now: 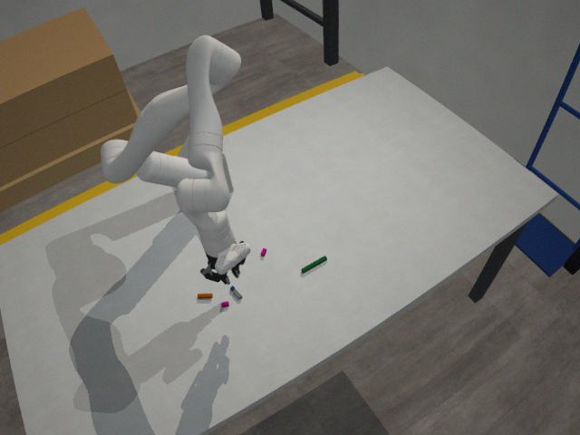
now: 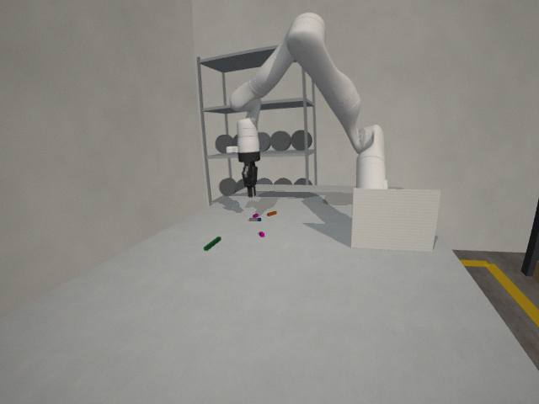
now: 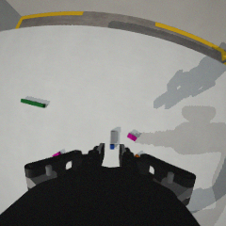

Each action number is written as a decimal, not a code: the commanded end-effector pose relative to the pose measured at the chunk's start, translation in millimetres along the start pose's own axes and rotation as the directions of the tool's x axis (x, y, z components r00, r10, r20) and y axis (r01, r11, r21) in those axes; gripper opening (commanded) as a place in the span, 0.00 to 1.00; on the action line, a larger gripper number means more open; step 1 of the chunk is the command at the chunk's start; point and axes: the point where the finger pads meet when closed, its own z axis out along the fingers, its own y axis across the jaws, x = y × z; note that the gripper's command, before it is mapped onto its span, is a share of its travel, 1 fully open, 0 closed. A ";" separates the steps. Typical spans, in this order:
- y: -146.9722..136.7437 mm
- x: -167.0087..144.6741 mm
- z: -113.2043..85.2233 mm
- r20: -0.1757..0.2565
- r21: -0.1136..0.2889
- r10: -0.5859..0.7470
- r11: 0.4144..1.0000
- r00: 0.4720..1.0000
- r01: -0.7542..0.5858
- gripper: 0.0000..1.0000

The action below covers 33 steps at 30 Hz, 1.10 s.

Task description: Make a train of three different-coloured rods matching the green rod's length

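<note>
My gripper [image 1: 224,276] hangs a little above the table with its fingers slightly apart and nothing between them; it also shows in the exterior view [image 2: 250,193] and the wrist view [image 3: 111,153]. Just below and in front of it a grey rod [image 1: 236,294] lies flat with a blue rod [image 1: 232,288] at its end. They show in the wrist view as the grey rod [image 3: 113,136] and blue rod [image 3: 112,146]. An orange rod [image 1: 204,295] lies to the left. One magenta rod [image 1: 225,304] lies near the grey rod, another magenta rod [image 1: 263,252] further back. The green rod [image 1: 314,264] lies apart to the right.
A white box [image 2: 393,219] stands on the table by the arm's base. The table's front edge [image 1: 374,327] runs below the rods. A metal shelf [image 2: 261,143] stands behind the table.
</note>
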 end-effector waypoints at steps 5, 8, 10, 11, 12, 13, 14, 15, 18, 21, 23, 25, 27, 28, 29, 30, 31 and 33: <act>-0.9 0.8 -1.7 -0.004 0.001 -0.002 1.000 1.000 0.002 1.00; -0.9 0.8 -1.7 -0.004 0.001 -0.002 1.000 1.000 0.002 1.00; -0.9 0.8 -1.7 -0.004 0.001 -0.002 1.000 1.000 0.002 1.00; -0.9 0.8 -1.7 -0.004 0.001 -0.002 1.000 1.000 0.002 1.00; -0.9 0.8 -1.7 -0.004 0.001 -0.002 1.000 1.000 0.002 1.00; -0.9 0.8 -1.7 -0.004 0.001 -0.002 1.000 1.000 0.002 1.00; -0.9 0.8 -1.7 -0.004 0.001 -0.002 1.000 1.000 0.002 1.00; -0.9 0.8 -1.7 -0.004 0.001 -0.002 1.000 1.000 0.002 1.00; -0.9 0.8 -1.7 -0.004 0.001 -0.002 1.000 1.000 0.002 1.00; -0.9 0.8 -1.7 -0.004 0.001 -0.002 1.000 1.000 0.002 1.00; -0.8 0.8 -1.7 -0.004 0.001 -0.002 1.000 1.000 0.002 1.00; -0.7 0.6 -1.6 -0.003 0.001 0.001 1.000 1.000 -0.001 1.00; -0.3 0.2 -1.3 -0.002 0.001 0.009 1.000 1.000 -0.009 1.00; -0.1 -0.1 -1.1 -0.001 0.001 0.015 1.000 1.000 -0.015 1.00; 0.3 -0.5 -0.9 0.000 0.001 0.022 1.000 1.000 -0.022 1.00; 0.8 -1.1 -0.5 0.001 0.000 0.032 0.999 0.999 -0.032 1.00; 1.3 -1.7 -0.2 0.003 0.000 0.043 0.999 0.999 -0.043 1.00; 2.7 -3.3 0.8 0.007 -0.001 0.073 0.997 0.997 -0.073 1.00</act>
